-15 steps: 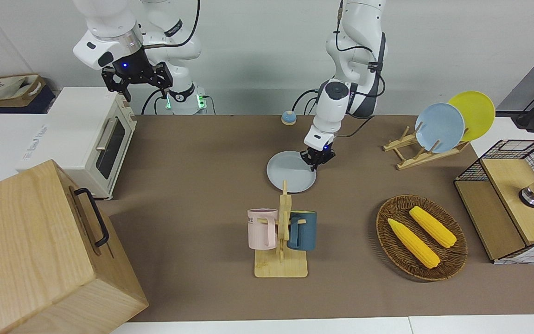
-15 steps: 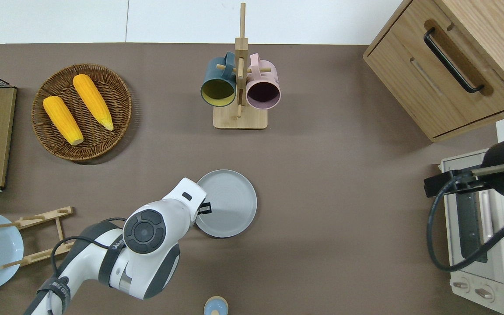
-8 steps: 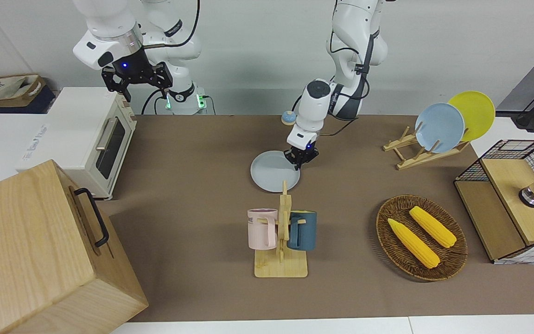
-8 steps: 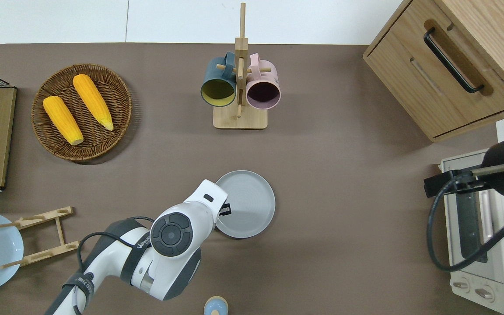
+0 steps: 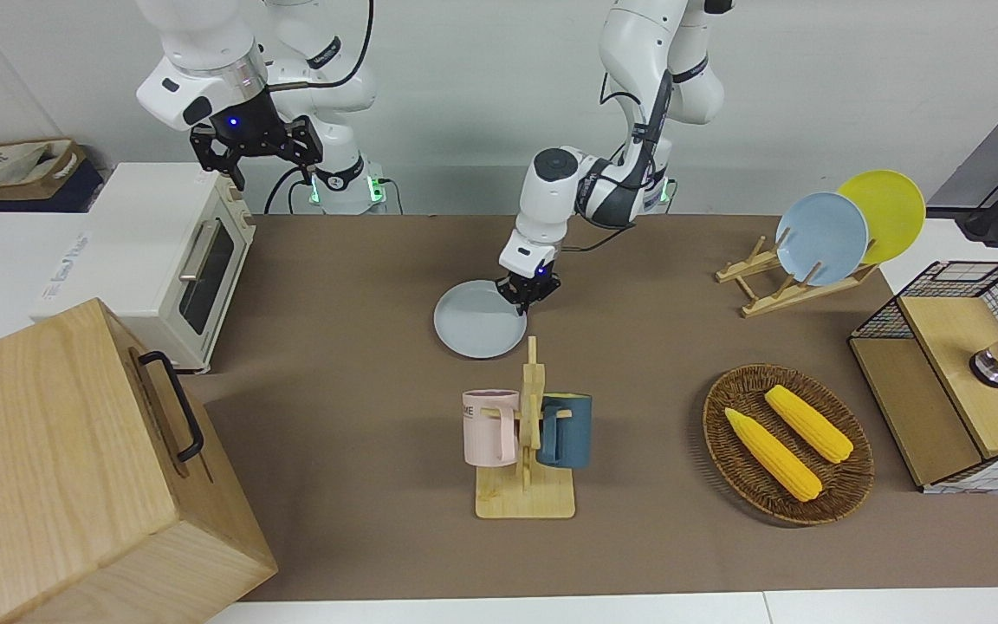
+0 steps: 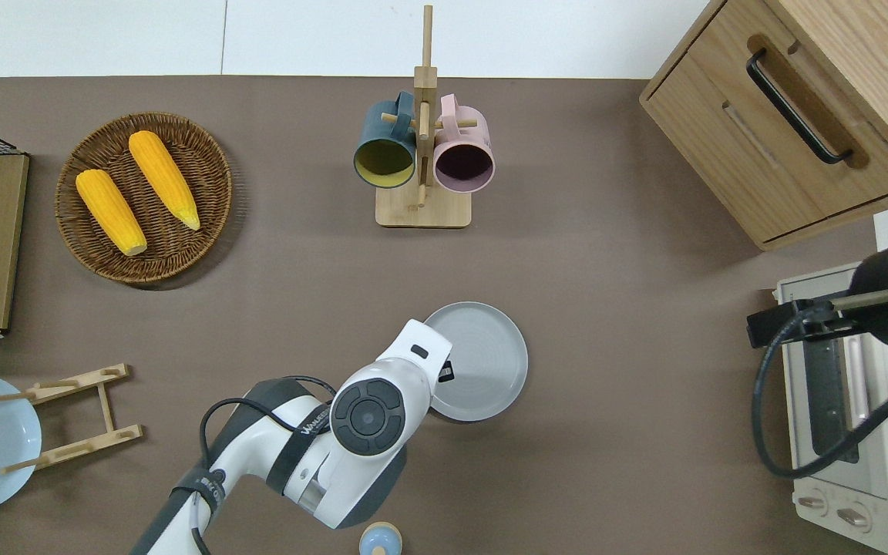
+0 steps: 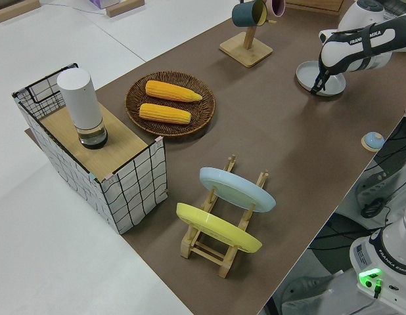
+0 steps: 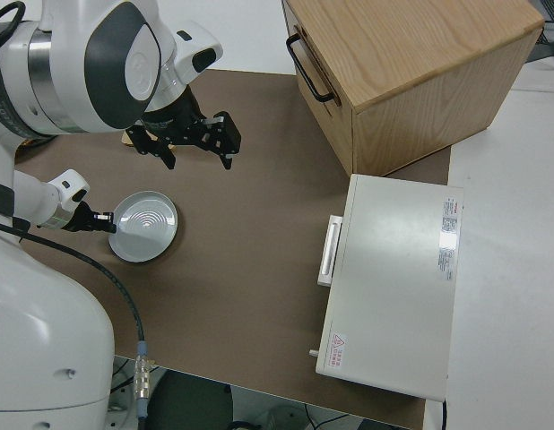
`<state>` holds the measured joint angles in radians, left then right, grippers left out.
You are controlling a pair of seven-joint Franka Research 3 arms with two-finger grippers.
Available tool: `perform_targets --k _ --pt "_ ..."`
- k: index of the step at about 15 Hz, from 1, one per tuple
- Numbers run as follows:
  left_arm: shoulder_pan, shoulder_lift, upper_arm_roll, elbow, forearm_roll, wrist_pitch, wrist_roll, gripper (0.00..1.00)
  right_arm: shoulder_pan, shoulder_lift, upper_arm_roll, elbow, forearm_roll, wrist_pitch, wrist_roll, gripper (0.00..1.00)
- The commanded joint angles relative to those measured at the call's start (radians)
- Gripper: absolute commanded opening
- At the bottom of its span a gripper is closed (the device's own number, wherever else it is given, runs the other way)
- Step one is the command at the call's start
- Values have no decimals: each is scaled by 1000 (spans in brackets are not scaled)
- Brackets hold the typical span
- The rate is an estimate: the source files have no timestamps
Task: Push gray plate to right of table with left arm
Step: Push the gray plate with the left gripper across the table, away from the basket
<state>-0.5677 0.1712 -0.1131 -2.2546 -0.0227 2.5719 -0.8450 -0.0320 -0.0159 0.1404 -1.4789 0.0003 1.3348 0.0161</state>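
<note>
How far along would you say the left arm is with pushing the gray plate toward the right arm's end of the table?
Partly done: over the last second the gray plate has slid toward the right arm's end. In hand: the left gripper presses its edge on the left arm's side. Left: open table still separates the plate from the toaster oven. The right arm is parked.

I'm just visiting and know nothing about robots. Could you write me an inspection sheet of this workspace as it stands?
Surface: table, brown cover, white edges.
Job's things: gray plate flat on the cover, nearer to the robots than the mug rack.
Clutter: basket with two corn cobs; plate stand holding a blue plate and a yellow plate; small bell.
Grippers: left tool down at the plate's rim on the left arm's end; right arm parked, right tool open.
Cables: black cable by the toaster oven.
Surroundings: wooden cabinet, wire crate.
</note>
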Motion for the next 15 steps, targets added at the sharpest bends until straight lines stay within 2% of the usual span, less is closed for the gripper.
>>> perform_targets --k 1,11,15 --pt "-57 57 1 58 17 -27 -80 0 -19 -2 16 9 4 -16 13 983" --pt "-164 149 -2 194 17 -58 -209 0 -20 -2 16 9 4 -16 13 983" --pt "-181 171 -2 228 21 -59 -223 0 -20 -2 16 9 4 -16 13 983"
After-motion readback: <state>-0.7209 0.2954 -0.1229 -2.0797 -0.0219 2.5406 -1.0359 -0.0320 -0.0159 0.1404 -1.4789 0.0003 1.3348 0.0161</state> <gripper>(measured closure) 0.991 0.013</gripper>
